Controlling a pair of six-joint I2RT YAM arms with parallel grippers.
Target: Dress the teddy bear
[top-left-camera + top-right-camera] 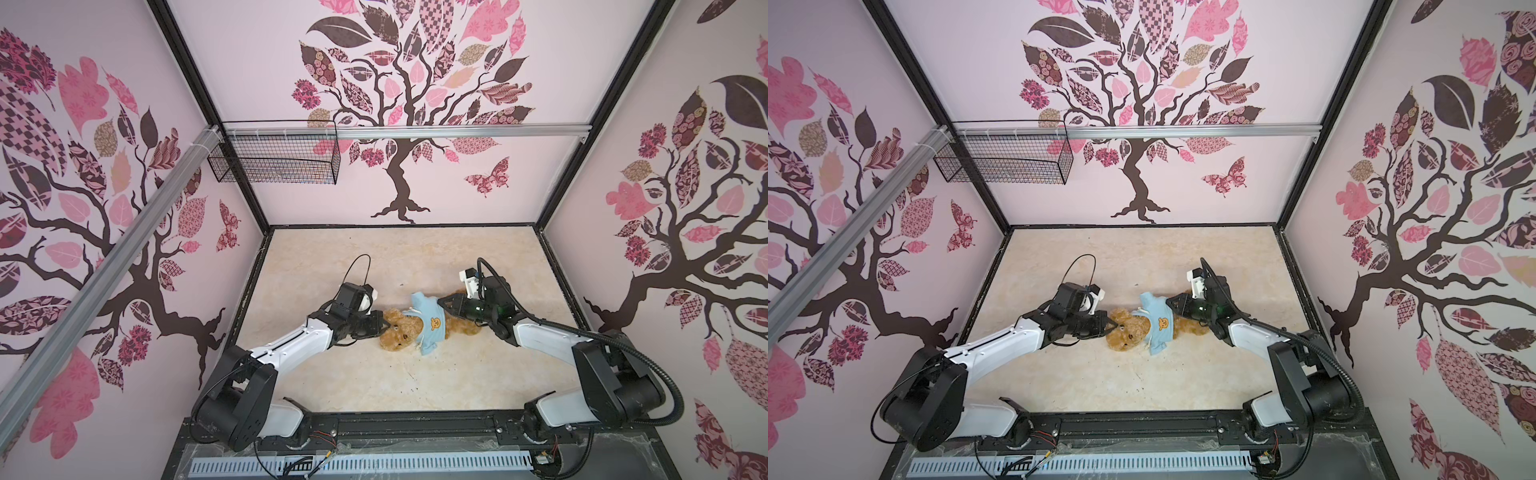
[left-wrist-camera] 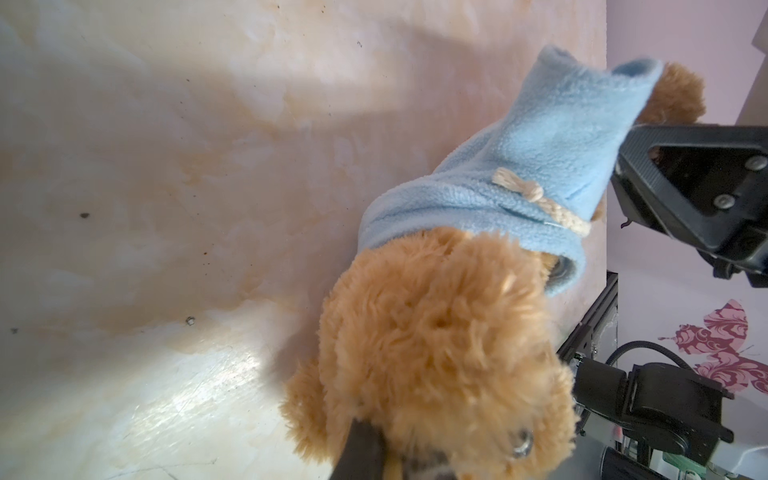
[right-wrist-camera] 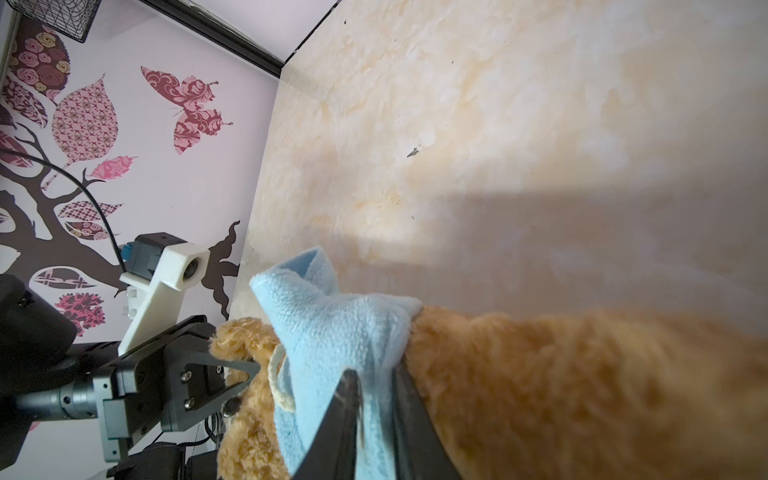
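Right wrist view: right tool (image 3: 374,376) has its two fingers a narrow slit apart with a fold of the shirt (image 3: 332,324) in the slit. Can't tell if that's a pinch or a let-go. It sits at the hem end, on the far side of the belly, with teddy bear (image 3: 540,374) fur against one finger.

Left tool (image 1: 384,326) is pressed together on fur at the crown of the bear's head, by the far ear.

Bear lies face up mid-counter (image 1: 374,257), between the two tools. Long axis runs left-right, head left, legs right. Shirt covers neck to belly, orange print up. The far sleeve stands up and the near sleeve lies flat on the counter. Both look empty, so my read is head through, arms not yet in.

What the next move turns on: from the right tool the body runs off leftward, straight at the left tool. Any hem pull to the right goes along the axis, against the head anchor. Right arm is nearer hem and legs, left arm nearer head and collar. The far sleeve is just left of the right tool, so that's its closest reach.

Risk: fleece drags on fur and the bear looks light, so it could slide if the head grip slips.
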